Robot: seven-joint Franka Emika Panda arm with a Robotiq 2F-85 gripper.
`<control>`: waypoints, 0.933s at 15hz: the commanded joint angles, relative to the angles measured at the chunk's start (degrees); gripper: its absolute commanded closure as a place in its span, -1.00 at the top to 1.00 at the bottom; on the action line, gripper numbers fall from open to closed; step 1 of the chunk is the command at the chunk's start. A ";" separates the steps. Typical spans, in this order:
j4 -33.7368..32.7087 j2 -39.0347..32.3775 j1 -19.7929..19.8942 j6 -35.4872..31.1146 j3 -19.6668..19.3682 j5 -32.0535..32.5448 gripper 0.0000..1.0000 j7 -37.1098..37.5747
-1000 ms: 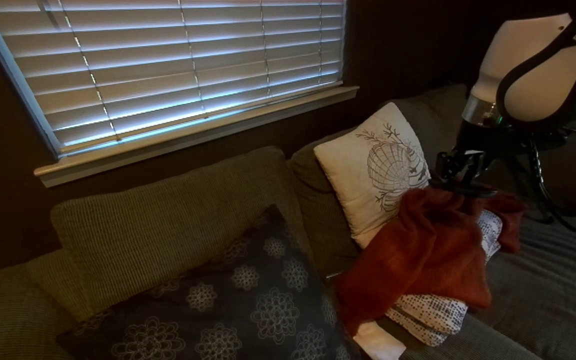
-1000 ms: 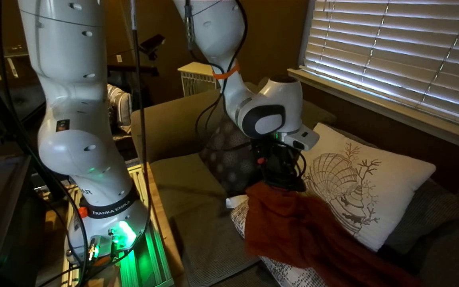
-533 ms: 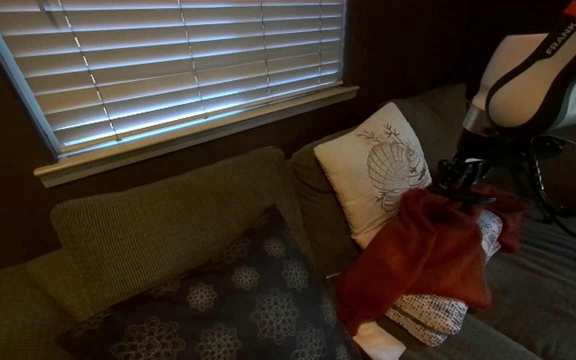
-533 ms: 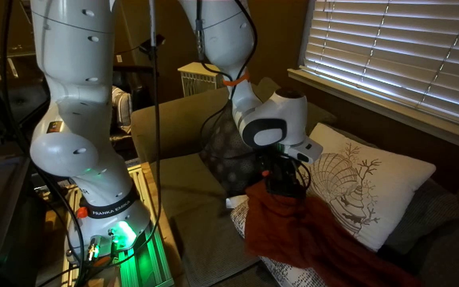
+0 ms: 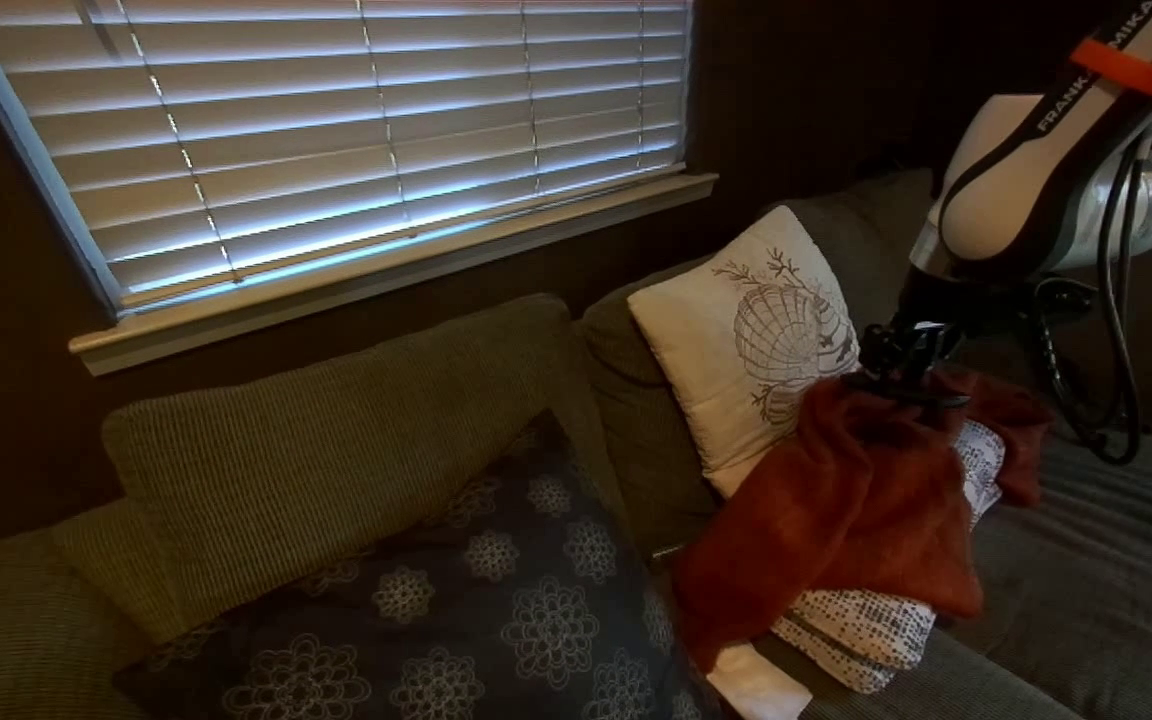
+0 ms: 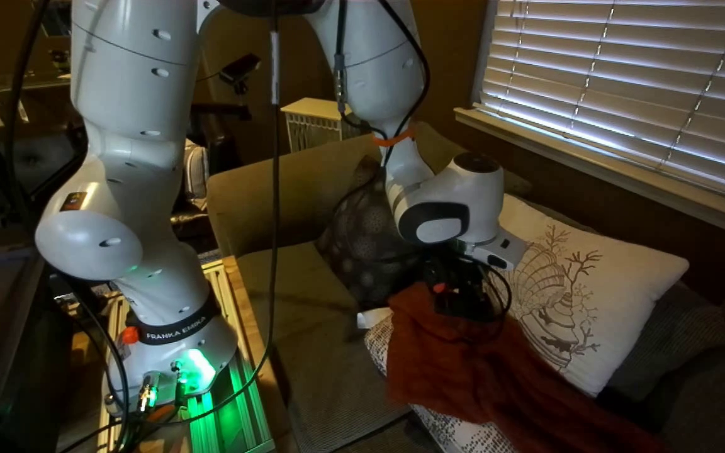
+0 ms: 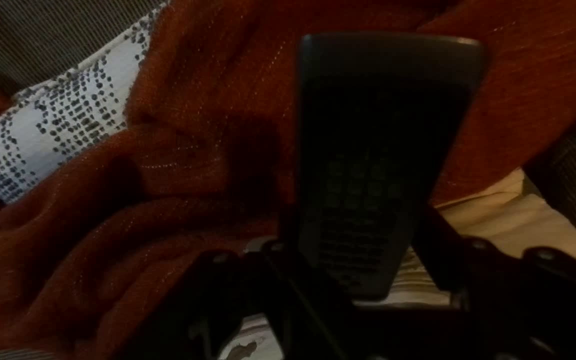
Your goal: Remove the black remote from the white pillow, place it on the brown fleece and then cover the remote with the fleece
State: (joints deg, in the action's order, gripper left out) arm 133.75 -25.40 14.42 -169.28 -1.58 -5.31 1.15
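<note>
In the wrist view the black remote (image 7: 388,120) stands out between the fingers of my gripper (image 7: 358,230), which is shut on it. My gripper (image 5: 904,360) holds the remote low over the upper part of the reddish-brown fleece (image 5: 866,500); whether the remote touches the fleece I cannot tell. The fleece (image 6: 450,371) also spreads below the gripper (image 6: 463,299), and it fills much of the wrist view (image 7: 183,210). The white pillow (image 5: 696,340) with shell print leans behind the fleece. It also shows in an exterior view (image 6: 627,283). The fingers are very dark.
A white, dark-dotted cushion (image 5: 866,625) lies under the fleece. A dark flowered pillow (image 5: 476,600) is at the front. The sofa back (image 5: 356,440) and a window with blinds (image 5: 366,140) are behind. Cables (image 6: 274,189) hang beside the arm.
My arm and the held remote have come down over the fleece. They have also shifted toward the white pillow. The fleece and pillows look unmoved.
</note>
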 commanded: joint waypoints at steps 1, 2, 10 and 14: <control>-4.21 -3.46 3.58 1.63 3.57 -3.43 -0.31 -3.55; -4.86 -4.19 4.36 1.92 4.29 -3.90 -0.31 -3.99; -1.84 -3.15 3.97 2.49 4.08 -9.18 -0.31 0.60; 0.22 -2.10 4.80 2.46 4.21 -12.30 -0.31 2.32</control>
State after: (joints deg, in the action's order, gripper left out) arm 131.13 -30.07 18.95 -166.77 2.49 -14.36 2.30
